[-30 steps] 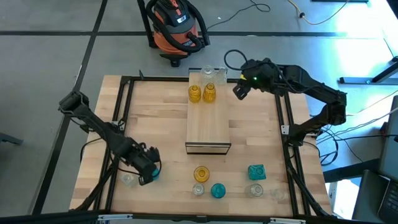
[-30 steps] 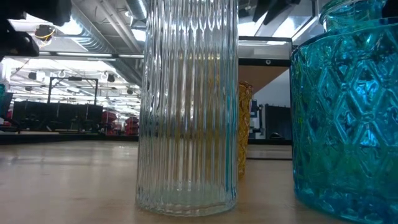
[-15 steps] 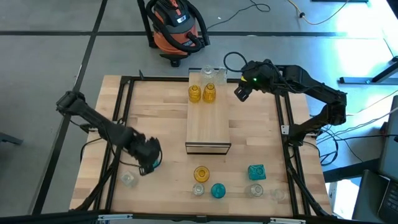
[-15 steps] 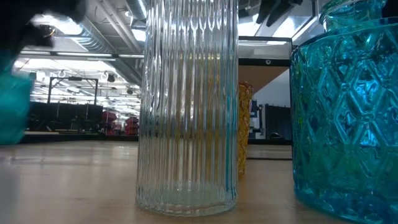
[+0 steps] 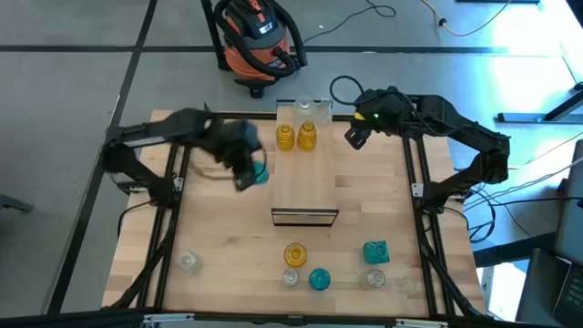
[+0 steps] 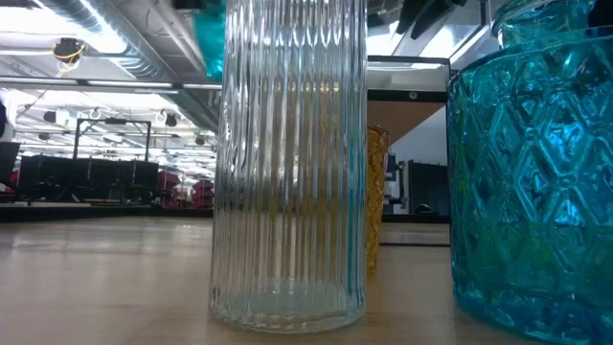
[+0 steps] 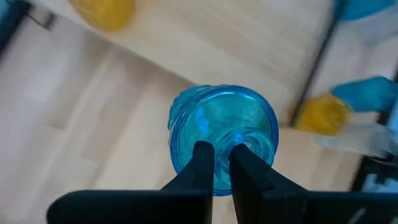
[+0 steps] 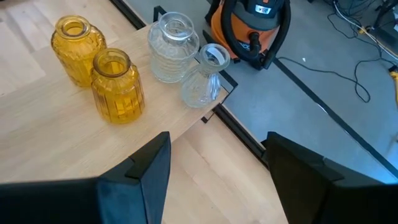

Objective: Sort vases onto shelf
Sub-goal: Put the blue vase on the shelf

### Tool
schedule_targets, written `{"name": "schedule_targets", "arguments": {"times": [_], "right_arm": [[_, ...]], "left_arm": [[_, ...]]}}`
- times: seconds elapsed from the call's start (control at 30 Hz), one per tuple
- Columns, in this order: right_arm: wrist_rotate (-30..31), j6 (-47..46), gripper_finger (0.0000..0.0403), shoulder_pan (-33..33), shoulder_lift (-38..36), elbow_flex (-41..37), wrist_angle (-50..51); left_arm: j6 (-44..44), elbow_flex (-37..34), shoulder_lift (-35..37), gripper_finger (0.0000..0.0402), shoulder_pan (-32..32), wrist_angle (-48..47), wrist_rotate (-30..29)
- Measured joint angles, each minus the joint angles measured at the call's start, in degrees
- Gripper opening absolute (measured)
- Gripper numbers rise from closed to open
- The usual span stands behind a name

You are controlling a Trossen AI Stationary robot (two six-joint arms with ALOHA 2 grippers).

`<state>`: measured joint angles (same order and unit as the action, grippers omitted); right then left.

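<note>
My left gripper [image 5: 253,171] is shut on a teal-blue vase [image 5: 261,173] in the air beside the left edge of the shelf [image 5: 305,187]. The low view shows that vase [image 6: 211,38] high up. Two amber vases [image 5: 286,137] [image 5: 308,136] and two clear vases [image 5: 303,107] [image 5: 321,109] stand on the shelf's far end. My right gripper [image 5: 353,137] hovers open to the right of them. More vases stand on their bases along the table's near edge: amber [image 5: 294,254], teal [image 5: 319,279] [image 5: 375,251] and clear [image 5: 189,262]. My left gripper holds the teal-blue vase by the rim of its mouth [image 7: 217,186]. The two fingers [image 7: 202,163] stand close together on it and come from above, pointing down. The vase hangs upright below them, lifted clear of the table.
A clear ribbed vase [image 6: 287,163] and a teal vase [image 6: 532,163] stand right in front of the low camera. An orange vacuum cleaner [image 5: 260,36] sits on the floor past the table's far edge. The shelf's near half is bare wood.
My left gripper has risen from the table's near left corner with the teal-blue vase. It has carried it toward the far edge and to the right, up to the shelf's left side. The vase is now lifted clear.
</note>
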<state>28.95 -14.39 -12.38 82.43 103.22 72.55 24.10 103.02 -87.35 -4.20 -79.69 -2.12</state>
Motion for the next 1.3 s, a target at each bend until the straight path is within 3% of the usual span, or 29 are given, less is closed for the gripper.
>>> {"name": "schedule_targets", "arguments": {"times": [0.2, 0.37, 0.57, 0.73, 0.97, 1.3], "right_arm": [[0.0, 0.0, 0.0225, 0.0, 0.0, 0.0, 0.0], [-0.7, -0.6, 0.0225, 0.0, 0.0, 0.0, 0.6], [-1.6, -2.6, 0.0225, 0.0, 0.0, 0.0, 1.4], [-1.6, -3.3, 0.0225, 0.0, 0.0, 0.0, 1.7], [-1.6, -3.3, 0.0225, 0.0, 0.0, 0.0, 1.6], [-3.0, -3.3, 0.0225, 0.0, 0.0, 0.0, 1.6]], "left_arm": [[-9.6, 14.0, -13.4, 0.0019, -6.0, -4.1, 1.9], [-15.0, 20.2, -20.4, 0.0019, -8.2, -7.5, 2.1], [-17.2, 20.6, -22.4, 0.0019, -9.2, -7.1, 6.5], [-18.3, 20.6, -22.3, 0.0023, -9.6, -6.2, 5.5], [-18.7, 20.6, -22.3, 0.0074, -10.2, -4.5, 6.0], [-18.3, 20.6, -21.8, 0.0075, -10.2, -2.6, 4.2]]}}
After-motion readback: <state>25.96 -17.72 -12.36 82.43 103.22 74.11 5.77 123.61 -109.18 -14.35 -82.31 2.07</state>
